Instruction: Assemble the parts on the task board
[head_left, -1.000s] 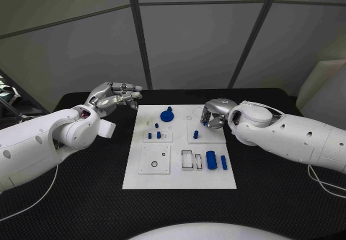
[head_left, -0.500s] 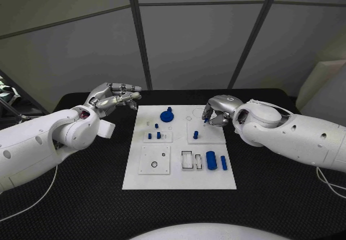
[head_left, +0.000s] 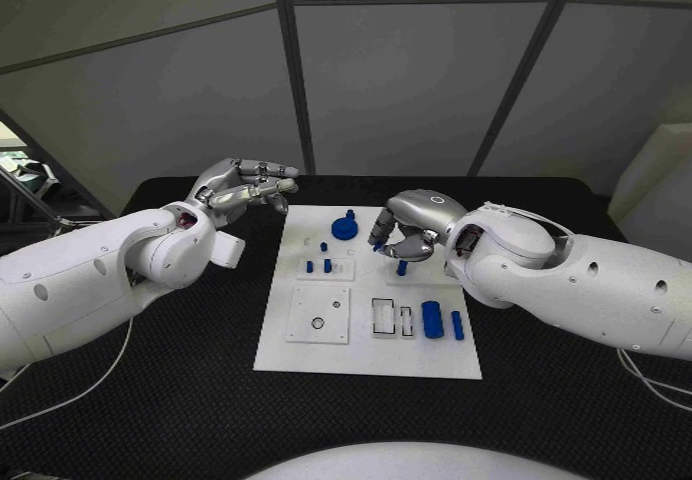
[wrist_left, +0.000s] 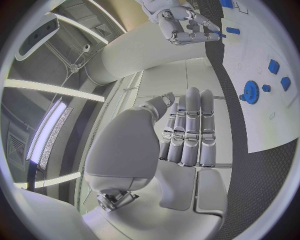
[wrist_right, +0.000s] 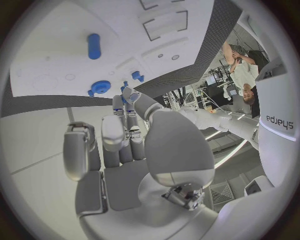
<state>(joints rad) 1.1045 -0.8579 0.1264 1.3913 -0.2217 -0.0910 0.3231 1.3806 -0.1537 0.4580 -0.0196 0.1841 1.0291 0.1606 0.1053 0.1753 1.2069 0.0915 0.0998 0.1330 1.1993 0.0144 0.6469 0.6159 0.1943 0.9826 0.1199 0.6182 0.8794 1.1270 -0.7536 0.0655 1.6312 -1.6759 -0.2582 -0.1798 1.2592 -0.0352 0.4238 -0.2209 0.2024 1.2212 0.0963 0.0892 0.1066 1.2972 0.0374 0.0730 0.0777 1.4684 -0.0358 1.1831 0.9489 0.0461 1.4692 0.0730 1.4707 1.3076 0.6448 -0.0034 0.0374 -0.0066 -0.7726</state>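
Right hand (head_left: 408, 228) over task board (head_left: 372, 350), not touching it.

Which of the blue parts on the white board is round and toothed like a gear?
The blue gear at the far end of the white board, the widest blue part there. The other blue parts are small pegs or plain cylinders, such as the thick cylinder at the near right.

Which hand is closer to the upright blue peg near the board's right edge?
Right. The right hand hovers just over the upright blue peg, fingers curled toward the task board. The left hand is raised beyond the board's far left corner, well apart from it.
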